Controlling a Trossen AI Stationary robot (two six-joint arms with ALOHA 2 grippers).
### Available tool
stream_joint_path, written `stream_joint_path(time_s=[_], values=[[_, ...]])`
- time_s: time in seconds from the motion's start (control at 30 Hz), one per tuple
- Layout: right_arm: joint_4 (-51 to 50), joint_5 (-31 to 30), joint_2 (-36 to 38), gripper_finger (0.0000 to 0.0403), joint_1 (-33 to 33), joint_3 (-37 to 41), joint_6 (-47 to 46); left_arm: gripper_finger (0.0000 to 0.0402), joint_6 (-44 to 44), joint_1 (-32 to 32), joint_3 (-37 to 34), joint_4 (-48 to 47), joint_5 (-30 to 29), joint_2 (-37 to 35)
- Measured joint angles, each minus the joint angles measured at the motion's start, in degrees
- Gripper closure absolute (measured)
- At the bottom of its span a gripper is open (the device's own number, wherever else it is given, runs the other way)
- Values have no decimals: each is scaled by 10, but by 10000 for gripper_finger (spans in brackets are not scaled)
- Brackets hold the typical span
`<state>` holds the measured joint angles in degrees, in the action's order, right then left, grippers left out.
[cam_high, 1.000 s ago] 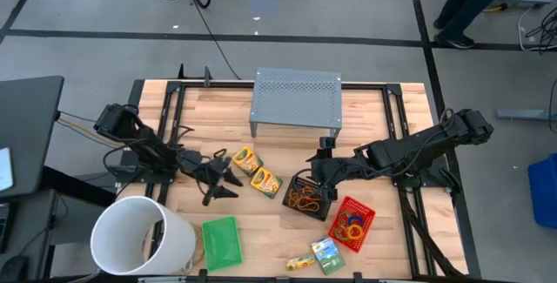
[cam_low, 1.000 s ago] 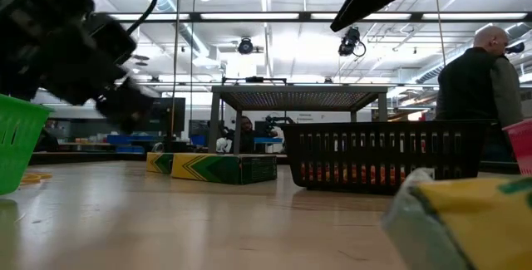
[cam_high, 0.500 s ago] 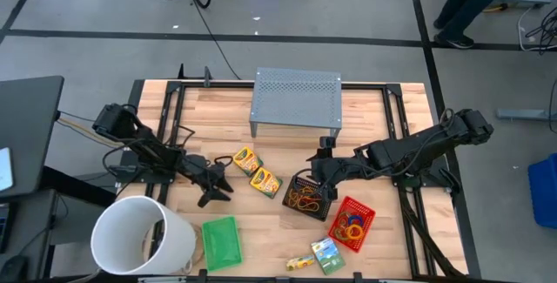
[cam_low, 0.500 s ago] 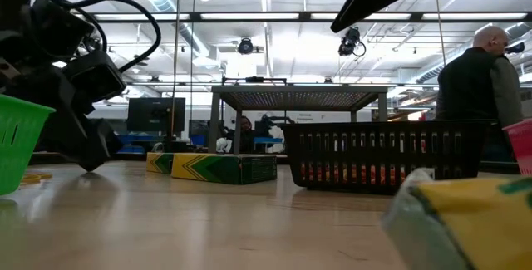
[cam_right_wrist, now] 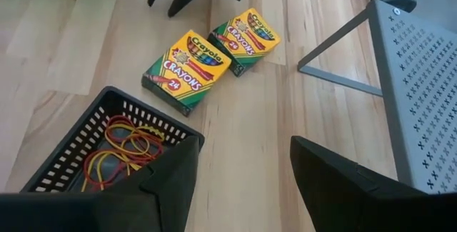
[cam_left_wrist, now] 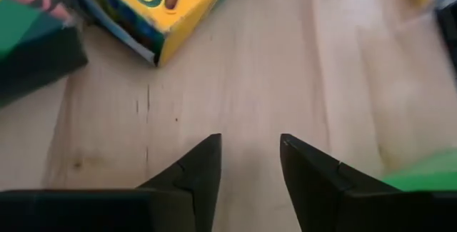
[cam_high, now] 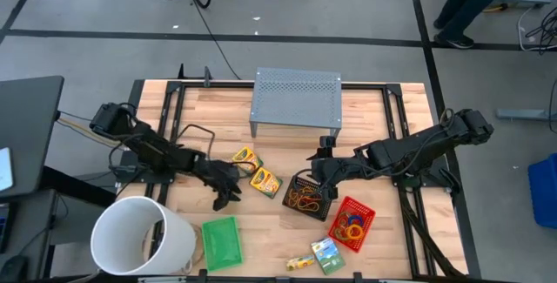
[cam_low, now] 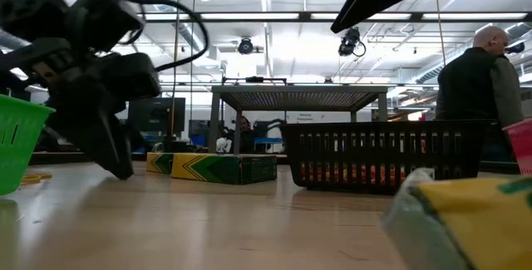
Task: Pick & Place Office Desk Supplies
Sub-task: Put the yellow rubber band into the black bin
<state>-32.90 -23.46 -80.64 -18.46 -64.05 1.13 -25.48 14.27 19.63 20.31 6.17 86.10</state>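
a: where do you find the left gripper point(cam_high: 228, 194), and why there?

b: left of centre in the overhead frame, tips down on bare wood just beside the two crayon boxes point(cam_high: 256, 171). its jaws stand partly apart, gripping nothing. not lined up on a box.

a: the right gripper point(cam_right_wrist: 243, 162)?

b: jaws wide, empty, above the black tray point(cam_high: 307, 197) of rubber bands point(cam_right_wrist: 123, 152).

a: anything you cannot confirm?

b: the green tray point(cam_high: 220, 241) contents.
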Motion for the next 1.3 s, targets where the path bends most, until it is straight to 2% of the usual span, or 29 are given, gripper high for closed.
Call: stream_joint_path(time_s=[0.17,0.37,0.53,0.8,1.2,1.3], values=[[-6,0,0,172,0,0,2,257,25,3,94,-212,-10,-22],[-16,0,0,172,0,0,-1,257,34,26,200,-492,-79,-34],[-17,0,0,172,0,0,-2,257,20,53,244,-581,-87,-35],[-17,0,0,172,0,0,-2,257,-17,92,228,-613,-90,-26],[-12,1,0,172,0,0,-2,258,-9,94,227,-610,-92,51],[-12,1,0,172,0,0,-2,272,-8,94,227,-610,-101,54]])
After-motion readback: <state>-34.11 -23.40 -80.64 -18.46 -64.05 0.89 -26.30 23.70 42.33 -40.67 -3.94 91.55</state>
